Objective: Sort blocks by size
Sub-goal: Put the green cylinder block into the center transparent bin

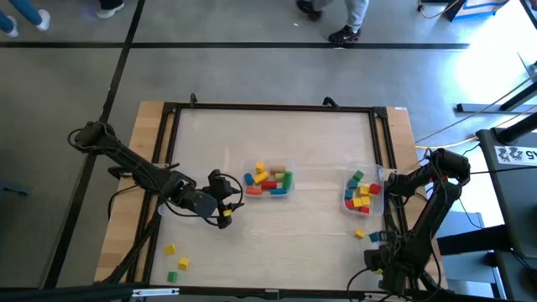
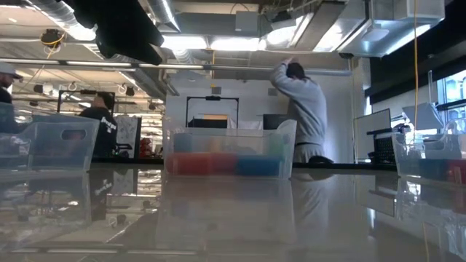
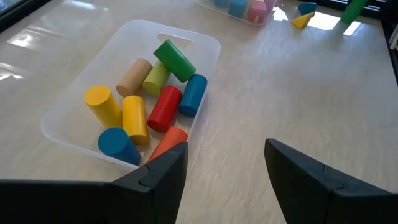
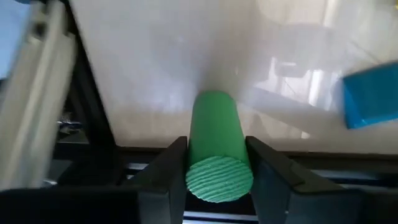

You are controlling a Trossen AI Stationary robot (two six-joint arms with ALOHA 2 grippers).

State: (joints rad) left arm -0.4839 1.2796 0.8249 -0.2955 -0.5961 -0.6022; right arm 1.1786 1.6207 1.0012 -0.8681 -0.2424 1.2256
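Note:
My right gripper (image 1: 377, 248) stands at the table's right rail, near the front, pointing steeply down, shut on a green cylinder block (image 4: 214, 146). My left gripper (image 3: 227, 180) is open and holds nothing. It hovers just left of the middle clear bin (image 1: 268, 183), which holds several coloured cylinders (image 3: 146, 102). A second clear bin (image 1: 362, 195) at the right holds several cube blocks. A blue block (image 4: 370, 93) lies on the table beyond the green cylinder. My right gripper pinches the green cylinder's round sides (image 4: 194, 163) between its two fingers, at the end nearest the wrist. The fingers come from above, slanting, and lie along the cylinder. Its ribbed end face (image 4: 219, 180) points up at the wrist; whether its far end rests on the table is not clear.
Loose blocks lie at the near left: two yellow (image 1: 170, 248) (image 1: 183, 263) and one green (image 1: 172, 276). A yellow block (image 1: 361, 233) lies near my right gripper. A black frame rail (image 1: 382, 151) runs around the table. People stand beyond the far edge.

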